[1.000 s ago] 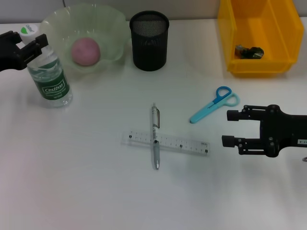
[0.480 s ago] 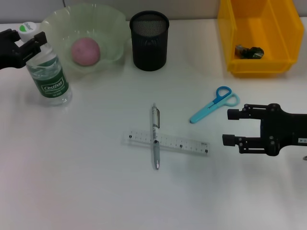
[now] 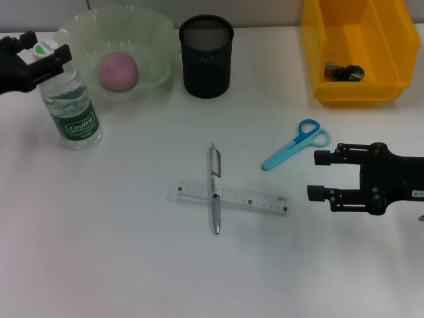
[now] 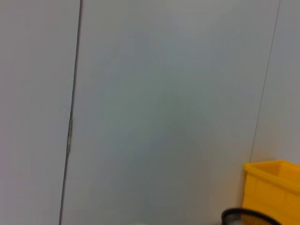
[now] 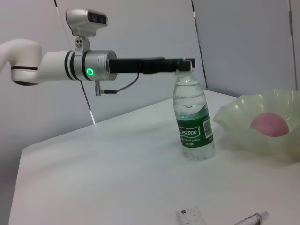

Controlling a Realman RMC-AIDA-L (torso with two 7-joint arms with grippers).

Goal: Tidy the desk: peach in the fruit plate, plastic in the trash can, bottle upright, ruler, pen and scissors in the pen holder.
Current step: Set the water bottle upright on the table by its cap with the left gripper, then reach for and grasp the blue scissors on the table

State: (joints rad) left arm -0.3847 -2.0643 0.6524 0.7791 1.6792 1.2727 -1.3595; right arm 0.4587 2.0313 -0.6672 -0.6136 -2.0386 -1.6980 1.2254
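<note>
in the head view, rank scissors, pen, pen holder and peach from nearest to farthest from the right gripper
Measured from the right gripper, low on the right side of the desk:
1. Scissors, just ahead of it and slightly toward the middle.
2. Pen, mid-desk, lying across the ruler.
3. Pen holder, at the back centre.
4. Peach, back left, in the fruit plate.

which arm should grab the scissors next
Right, probably. The right gripper hovers open beside the blue scissors, with nothing held. The left gripper is across the desk, opening around the bottle at its cap, next to the fruit plate.
</note>
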